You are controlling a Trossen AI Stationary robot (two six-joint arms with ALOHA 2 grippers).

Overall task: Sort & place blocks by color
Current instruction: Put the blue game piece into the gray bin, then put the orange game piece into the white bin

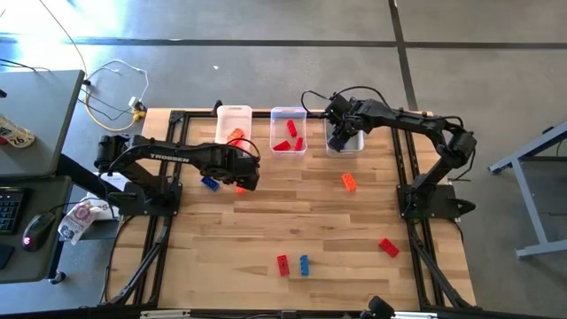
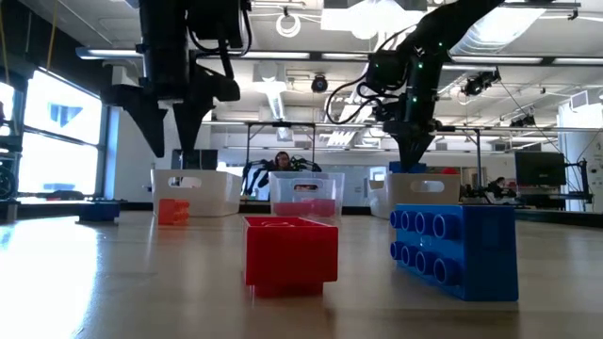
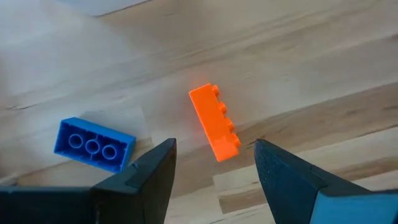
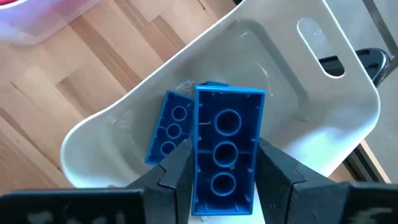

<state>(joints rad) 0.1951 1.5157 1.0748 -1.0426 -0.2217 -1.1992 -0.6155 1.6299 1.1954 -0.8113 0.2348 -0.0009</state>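
Observation:
Three translucent white bins stand in a row at the table's far edge: the left bin (image 1: 234, 113) holds orange blocks, the middle bin (image 1: 288, 113) red ones, and the right bin (image 4: 323, 118) a blue block (image 4: 169, 127). My right gripper (image 4: 224, 171) hangs over the right bin, shut on another blue block (image 4: 225, 134). My left gripper (image 3: 214, 165) stands open above the table, pointing down. An orange block (image 3: 214, 123) lies flat on the wood just ahead of its fingertips, and a blue block (image 3: 93, 144) lies beside it. My right gripper pinches the blue block's two long sides (image 4: 200, 163) between its two fingers, which come from above and slant down. The block's hollow underside faces the wrist camera and its length runs along the fingers. It hangs clear, above the bin's inside.
Loose on the table lie an orange block (image 1: 349, 182) at mid right, a red block (image 1: 388, 247) near the right edge, and a red block (image 1: 283, 264) and a blue block (image 1: 304, 264) side by side near the front. The middle of the table is bare wood.

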